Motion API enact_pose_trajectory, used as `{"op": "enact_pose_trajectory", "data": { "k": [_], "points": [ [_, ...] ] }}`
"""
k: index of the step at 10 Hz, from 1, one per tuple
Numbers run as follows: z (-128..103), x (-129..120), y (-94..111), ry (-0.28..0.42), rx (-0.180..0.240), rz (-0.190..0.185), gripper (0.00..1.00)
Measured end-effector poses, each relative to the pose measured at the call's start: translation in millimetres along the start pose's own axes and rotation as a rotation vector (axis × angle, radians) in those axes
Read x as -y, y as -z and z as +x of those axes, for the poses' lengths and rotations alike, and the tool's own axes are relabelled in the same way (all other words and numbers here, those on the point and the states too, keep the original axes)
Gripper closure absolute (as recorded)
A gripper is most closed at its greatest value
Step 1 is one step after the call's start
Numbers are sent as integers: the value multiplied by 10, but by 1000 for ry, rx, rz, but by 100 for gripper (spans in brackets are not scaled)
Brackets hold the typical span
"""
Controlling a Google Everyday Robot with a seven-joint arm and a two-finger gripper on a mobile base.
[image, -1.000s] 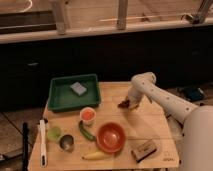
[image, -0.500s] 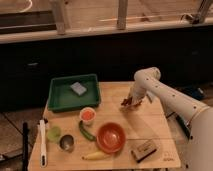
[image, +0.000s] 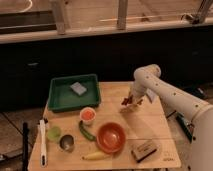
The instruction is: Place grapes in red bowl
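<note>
Holding: the gripper [image: 131, 100] was closed on the grapes [image: 129, 102], a small dark red cluster that hung just under its fingertips, at the far right part of the table [image: 155, 127].
Height of grapes: they seemed lifted a little above the wood, with a shadow under them, but I could not tell for sure if they touched it.
Arm: the white arm [image: 165, 95] came from the right side and bent down to the gripper, so the hand pointed down at the table, which suits a grasp from above.
Red bowl: the red bowl [image: 111, 137] stood nearer and more to the left, well apart from the grapes, and it looked empty, so the task was not yet done.
Between them: bare wood lay on the way, so I judge a carry toward the near left would meet nothing.
Beside the bowl: a green vegetable [image: 86, 131] lay just left of it, a banana [image: 96, 155] at the near side, and a small cup [image: 88, 115] with orange inside on the far left.
Other things: a green tray [image: 60, 95] with a sponge [image: 78, 88] stood at the far left, and a brown block [image: 145, 149] lay near right of the bowl.
Risk: the cluster is loose, so I think it may swing or drop berries if moved fast.
</note>
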Motion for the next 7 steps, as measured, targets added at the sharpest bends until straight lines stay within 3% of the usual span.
{"op": "enact_pose_trajectory", "data": {
  "k": [5,7],
  "points": [
    [-109,24,218,51,-15,9,99],
    [-195,64,450,84,-26,14,99]
  ]
}}
